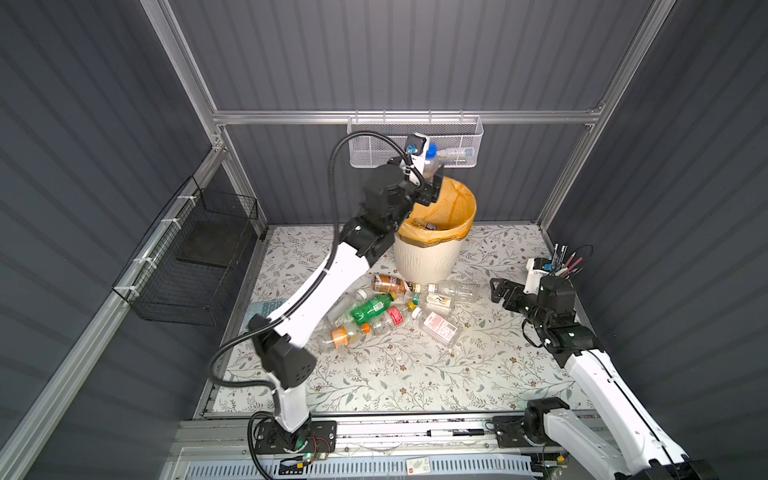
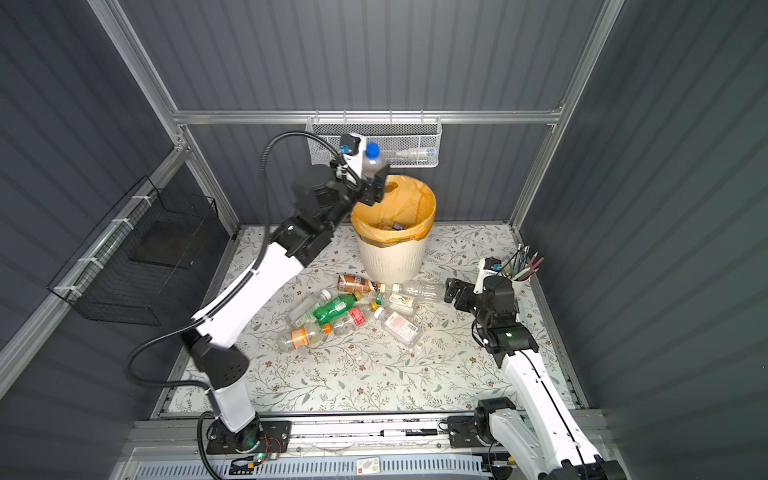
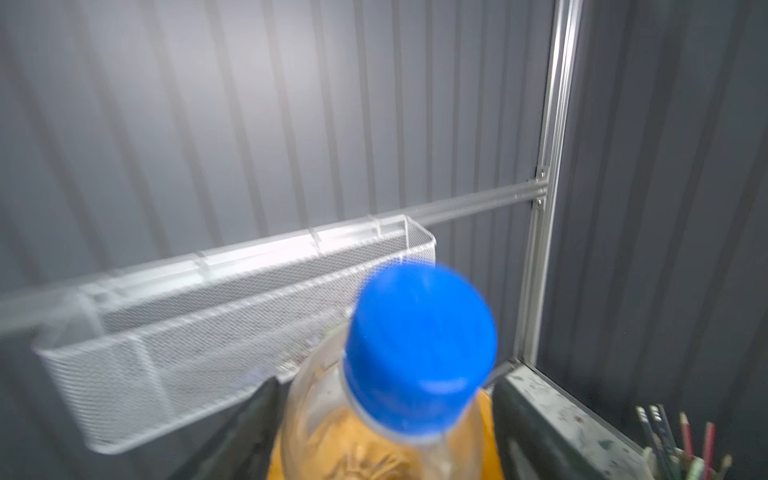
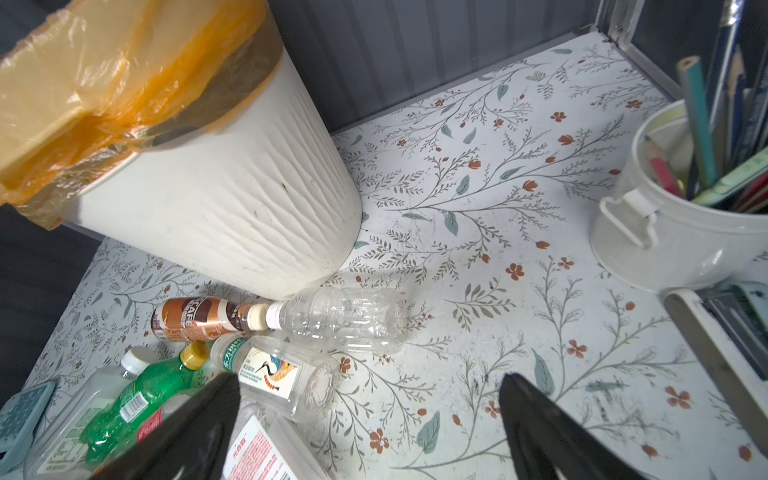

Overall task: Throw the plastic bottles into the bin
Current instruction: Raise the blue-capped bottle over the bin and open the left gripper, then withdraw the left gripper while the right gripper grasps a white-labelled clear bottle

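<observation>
A clear bottle with a blue cap (image 1: 430, 160) (image 2: 371, 162) (image 3: 419, 353) stands upright between the fingers of my left gripper (image 1: 432, 185) (image 2: 376, 185) (image 3: 384, 382), above the back-left rim of the bin (image 1: 428, 259) (image 2: 392, 259) (image 4: 232, 199). The jaws are closed on it, with a strip of orange liner showing on each side of the bottle. Two bottles show low inside the bin. Several plastic bottles (image 1: 374, 309) (image 2: 336, 307) (image 4: 145, 390) lie in a heap in front of the bin. My right gripper (image 1: 498, 291) (image 2: 453, 293) (image 4: 370, 386) hangs open just right of the heap, holding nothing.
A white mesh basket (image 1: 374, 145) (image 3: 166, 365) hangs on the back rail behind the left gripper. A black wire basket (image 1: 195, 257) hangs on the left wall. A white cup of pencils (image 1: 561, 266) (image 4: 665, 232) stands at the back right, close to the right wrist.
</observation>
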{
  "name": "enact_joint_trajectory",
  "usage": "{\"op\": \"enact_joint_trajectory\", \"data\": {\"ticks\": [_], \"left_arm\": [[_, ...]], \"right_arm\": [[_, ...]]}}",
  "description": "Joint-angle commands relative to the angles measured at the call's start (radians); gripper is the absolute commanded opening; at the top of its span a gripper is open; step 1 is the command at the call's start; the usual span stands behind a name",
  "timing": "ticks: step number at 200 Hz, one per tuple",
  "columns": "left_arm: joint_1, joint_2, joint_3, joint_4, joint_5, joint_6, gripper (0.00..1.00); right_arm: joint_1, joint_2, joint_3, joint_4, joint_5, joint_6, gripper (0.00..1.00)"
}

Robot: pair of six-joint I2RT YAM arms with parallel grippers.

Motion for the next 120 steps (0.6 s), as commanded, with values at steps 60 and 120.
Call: {"op": "enact_joint_trajectory", "data": {"ticks": [60, 120], "left_arm": [[-0.027, -0.302, -0.422, 0.211, 0.102, -0.162, 1.00], [-0.034, -0.479, -0.758, 0.291, 0.038, -0.178, 1.00]], "right_arm": [[0.075, -0.077, 0.025, -0.138, 0.186, -0.073, 0.99], [0.279, 0.061, 0.068, -0.165, 0.305, -0.128, 0.99]]}}
